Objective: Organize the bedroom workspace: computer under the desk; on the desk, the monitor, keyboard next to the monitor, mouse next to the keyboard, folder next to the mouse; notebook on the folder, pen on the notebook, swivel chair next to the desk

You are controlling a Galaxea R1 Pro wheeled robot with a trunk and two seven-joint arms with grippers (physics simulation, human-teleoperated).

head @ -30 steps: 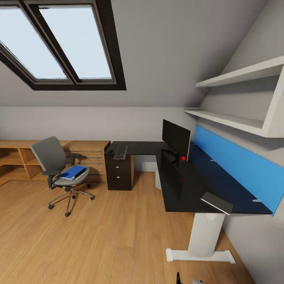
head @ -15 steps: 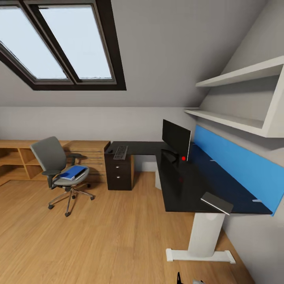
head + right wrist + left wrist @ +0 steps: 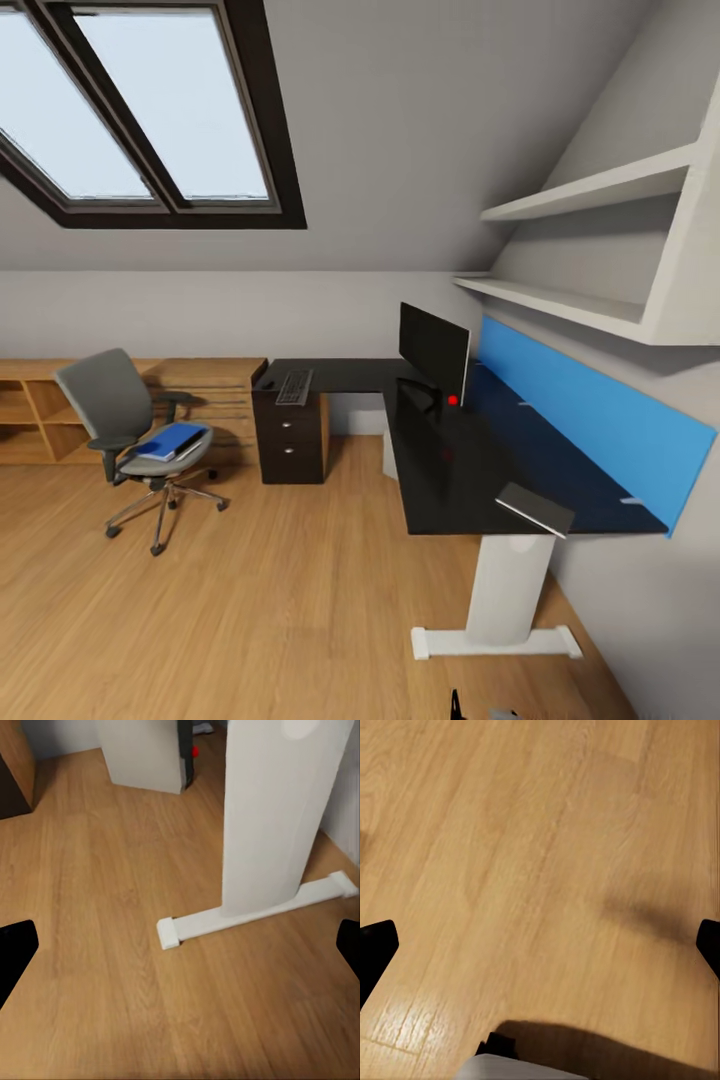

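Blue folder [image 3: 172, 440] lies on the chair [image 3: 125, 430] seat, well apart from the black desk [image 3: 470, 470] — monitor [image 3: 433, 352] and keyboard [image 3: 293, 387] already up there. Approach step, judging by this; next, turn right, away from the chair. Left gripper [image 3: 540, 945] and right gripper [image 3: 180, 945] both spread wide, empty.

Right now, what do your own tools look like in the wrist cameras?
Each tool shows as two plain black, blunt, wedge-shaped fingertips. The left tool's tips sit at both frame edges over light wooden floor; the right tool's look the same. No cables or markings are visible.
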